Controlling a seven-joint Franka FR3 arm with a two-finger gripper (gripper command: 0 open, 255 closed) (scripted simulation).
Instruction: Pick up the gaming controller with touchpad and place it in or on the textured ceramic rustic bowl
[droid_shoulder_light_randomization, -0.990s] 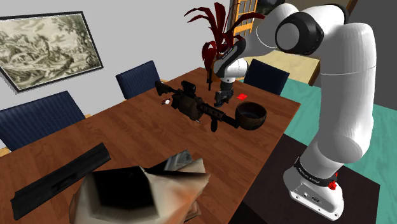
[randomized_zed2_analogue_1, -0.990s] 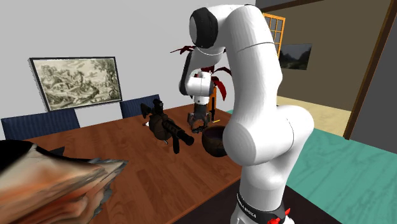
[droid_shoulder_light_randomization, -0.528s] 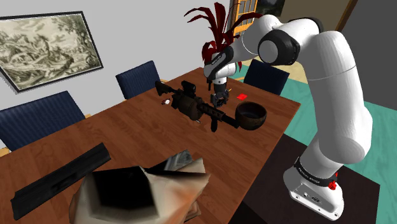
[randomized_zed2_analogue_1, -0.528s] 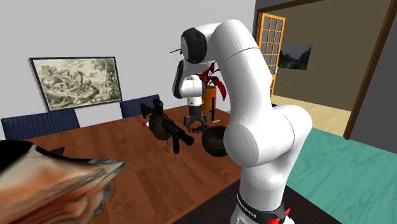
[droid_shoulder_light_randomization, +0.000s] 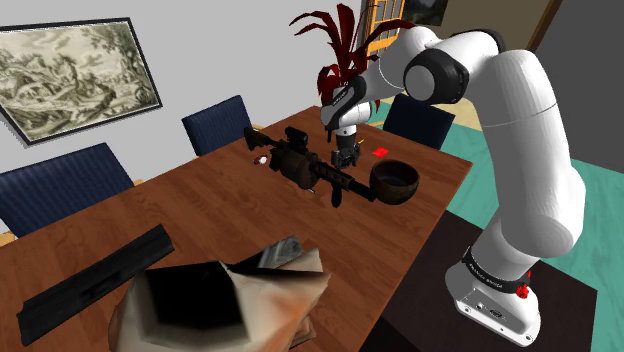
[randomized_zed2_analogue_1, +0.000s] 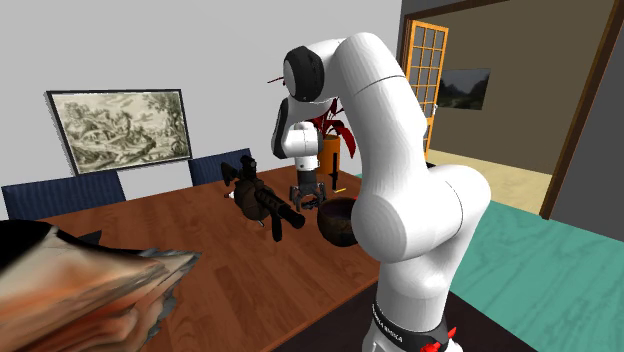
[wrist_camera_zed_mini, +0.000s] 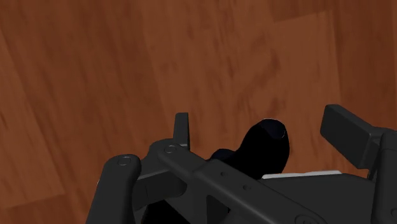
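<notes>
Gripper (droid_shoulder_light_randomization: 345, 157) low over the wooden table (droid_shoulder_light_randomization: 200, 215), its fingers (wrist_camera_zed_mini: 182, 130) spread wide and clasping nothing.
Black controller (wrist_camera_zed_mini: 266, 151) lies on the wood between the two fingers, neither touching it (the hand hides most of its shape). A dark rifle-shaped object (droid_shoulder_light_randomization: 305, 168) lies just beside the gripper, with the dark brown bowl (droid_shoulder_light_randomization: 393, 181) near, at its muzzle end.

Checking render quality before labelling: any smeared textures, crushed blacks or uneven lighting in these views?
Shoulder view: the foreground boxy object has a stretched, smeared texture; the table is evenly lit. Second exterior view: the same boxy object smears across the lower left. Wrist view: the controller is crushed to flat black, no surface detail.
</notes>
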